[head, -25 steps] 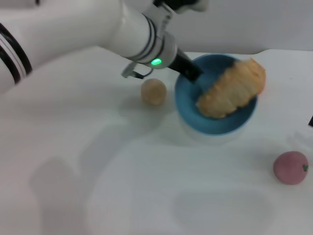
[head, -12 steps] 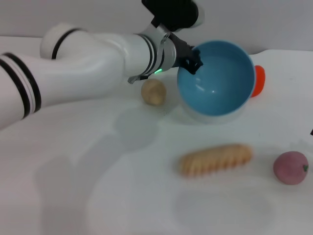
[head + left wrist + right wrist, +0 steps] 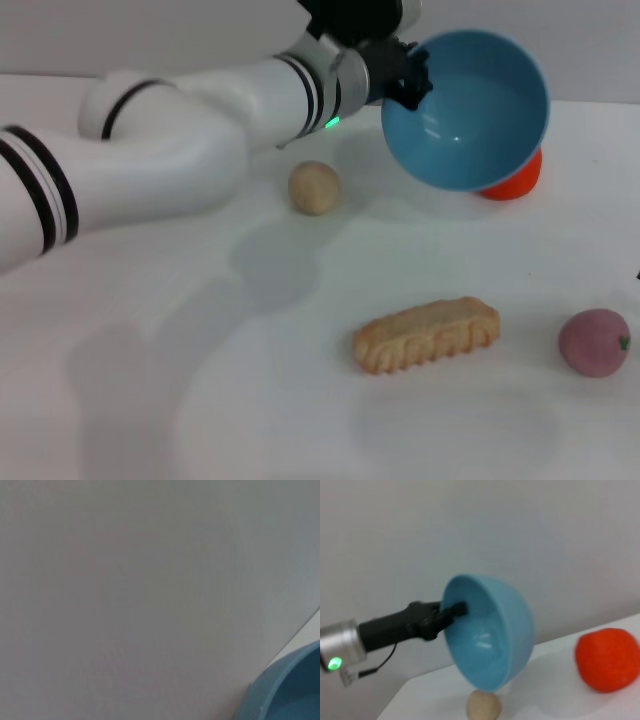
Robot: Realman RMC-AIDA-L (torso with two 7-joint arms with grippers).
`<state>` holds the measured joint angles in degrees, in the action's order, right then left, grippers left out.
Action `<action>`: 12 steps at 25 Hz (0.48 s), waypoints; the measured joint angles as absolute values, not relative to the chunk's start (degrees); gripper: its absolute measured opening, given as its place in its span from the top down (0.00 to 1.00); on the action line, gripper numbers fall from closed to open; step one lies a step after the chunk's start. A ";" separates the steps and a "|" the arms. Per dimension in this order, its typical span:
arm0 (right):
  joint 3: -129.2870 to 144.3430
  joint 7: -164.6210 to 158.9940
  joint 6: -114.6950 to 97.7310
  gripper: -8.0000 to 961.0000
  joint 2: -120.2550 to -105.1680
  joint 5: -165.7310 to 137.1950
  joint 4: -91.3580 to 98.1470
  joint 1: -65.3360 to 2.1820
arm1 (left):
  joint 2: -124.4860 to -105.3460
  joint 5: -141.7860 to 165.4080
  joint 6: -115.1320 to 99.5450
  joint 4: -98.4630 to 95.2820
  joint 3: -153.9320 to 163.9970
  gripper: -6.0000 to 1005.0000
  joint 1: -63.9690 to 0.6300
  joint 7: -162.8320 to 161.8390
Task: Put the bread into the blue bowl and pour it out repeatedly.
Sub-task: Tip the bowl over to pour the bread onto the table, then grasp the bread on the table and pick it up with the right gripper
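My left gripper [image 3: 408, 80] is shut on the rim of the blue bowl [image 3: 468, 108] and holds it in the air, tipped on its side with its empty inside facing the front. The same bowl [image 3: 487, 632] and the left gripper [image 3: 451, 614] on its rim show in the right wrist view; a slice of the bowl's rim [image 3: 280, 690] shows in the left wrist view. The bread [image 3: 427, 333] lies on the white table in front of the bowl, ribbed side toward me. My right gripper is out of view.
A small beige ball [image 3: 315, 187] sits left of the bowl, an orange-red fruit [image 3: 515, 180] behind and under it, and a pink fruit [image 3: 594, 342] at the right, near the bread. The ball [image 3: 483, 706] and the orange-red fruit [image 3: 607, 659] also show in the right wrist view.
The bowl was lifted and tipped over; the bread slid out of it and came to rest on the table in front. The left arm rose and moved back.
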<state>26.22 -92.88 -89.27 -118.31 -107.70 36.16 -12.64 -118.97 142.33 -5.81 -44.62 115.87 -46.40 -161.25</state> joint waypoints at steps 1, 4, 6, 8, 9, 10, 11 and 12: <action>26.69 -91.93 -89.75 0.57 -118.30 -107.71 36.20 -12.88 | -118.90 142.27 -8.55 -45.98 113.76 0.98 -46.44 -161.27; 29.73 -87.94 -93.79 0.55 -118.31 -107.82 37.27 -13.96 | -118.61 142.26 -19.58 -49.98 106.23 0.98 -46.53 -161.28; 31.18 -87.14 -96.58 0.53 -118.30 -107.83 39.18 -15.19 | -118.33 142.27 -28.82 -53.31 99.56 0.98 -46.52 -161.16; 32.78 -87.24 -100.12 0.51 -118.30 -107.87 43.28 -17.36 | -118.05 142.50 -35.85 -56.61 94.79 0.98 -45.90 -160.84; 32.78 -87.24 -100.12 0.50 -118.30 -107.87 43.28 -17.36 | -117.96 142.64 -38.42 -57.95 93.14 0.98 -45.37 -160.71; 33.71 -87.57 -101.33 0.50 -118.30 -107.92 45.20 -18.23 | -117.89 142.71 -40.45 -59.08 91.69 0.98 -44.81 -160.64; 35.01 -88.21 -102.54 0.49 -118.30 -108.08 47.24 -19.02 | -117.81 142.75 -43.52 -60.76 89.53 0.98 -43.86 -160.61; 36.66 -88.94 -103.38 0.48 -118.30 -108.38 49.29 -19.80 | -117.79 142.71 -46.31 -62.41 87.18 0.98 -42.78 -160.60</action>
